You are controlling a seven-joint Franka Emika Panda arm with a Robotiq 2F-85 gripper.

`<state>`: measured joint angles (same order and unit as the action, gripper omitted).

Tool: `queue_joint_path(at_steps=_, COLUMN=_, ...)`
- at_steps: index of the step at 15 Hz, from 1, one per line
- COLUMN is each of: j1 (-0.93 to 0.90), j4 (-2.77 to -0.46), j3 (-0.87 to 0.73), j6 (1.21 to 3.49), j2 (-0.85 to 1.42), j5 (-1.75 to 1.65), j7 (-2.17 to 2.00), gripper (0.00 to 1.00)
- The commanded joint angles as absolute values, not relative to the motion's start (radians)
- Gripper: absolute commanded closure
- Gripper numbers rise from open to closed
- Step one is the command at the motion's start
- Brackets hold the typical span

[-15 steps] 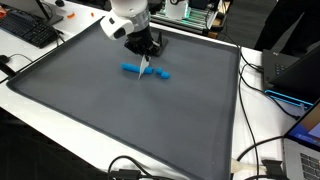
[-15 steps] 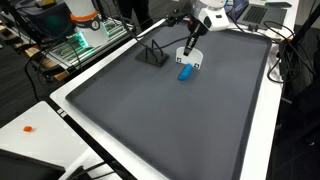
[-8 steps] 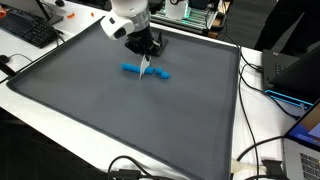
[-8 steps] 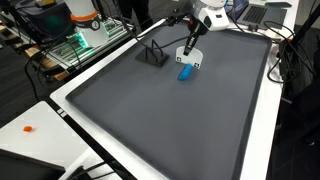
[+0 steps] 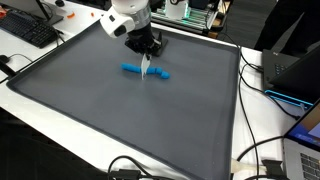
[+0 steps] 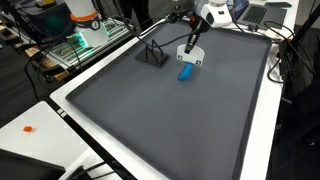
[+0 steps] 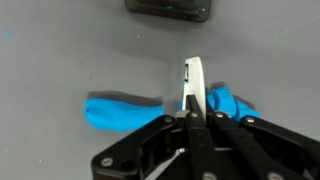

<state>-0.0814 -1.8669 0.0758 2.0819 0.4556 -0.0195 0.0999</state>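
My gripper [image 7: 192, 112] is shut on a thin white blade [image 7: 193, 80] that pokes out past the fingertips. Right under it a blue elongated object [image 7: 120, 110] in pieces lies flat on the grey mat [image 5: 100, 110]. In both exterior views the gripper [image 5: 148, 50] hangs just above the blue object [image 5: 133, 69], with the white blade [image 5: 147, 66] pointing down at its middle. Whether the blade's tip touches the blue object [image 6: 185, 73] I cannot tell. The gripper [image 6: 195, 33] holds the blade [image 6: 190, 46] at a slant.
A small black stand [image 6: 152, 56] sits on the mat beyond the blue object, also at the top of the wrist view as a black stand [image 7: 170, 7]. A keyboard [image 5: 28, 30], cables [image 5: 255, 160] and laptops [image 5: 300, 70] ring the mat [image 6: 170, 120].
The gripper with the white blade has shifted very slightly; the blue object has not moved.
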Motion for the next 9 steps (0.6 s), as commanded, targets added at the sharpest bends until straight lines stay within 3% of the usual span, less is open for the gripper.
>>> queue_joint_path(at_steps=1, j1=-0.079, j4=-1.855, j3=0.071, j6=2.053, j2=0.432, j5=-0.029, j7=0.089, gripper=0.99)
queue_joint_path(at_steps=9, j1=-0.074, j4=-1.815, j3=0.041, j6=2.06, j2=0.44, j5=-0.06, j7=0.083, gripper=0.99)
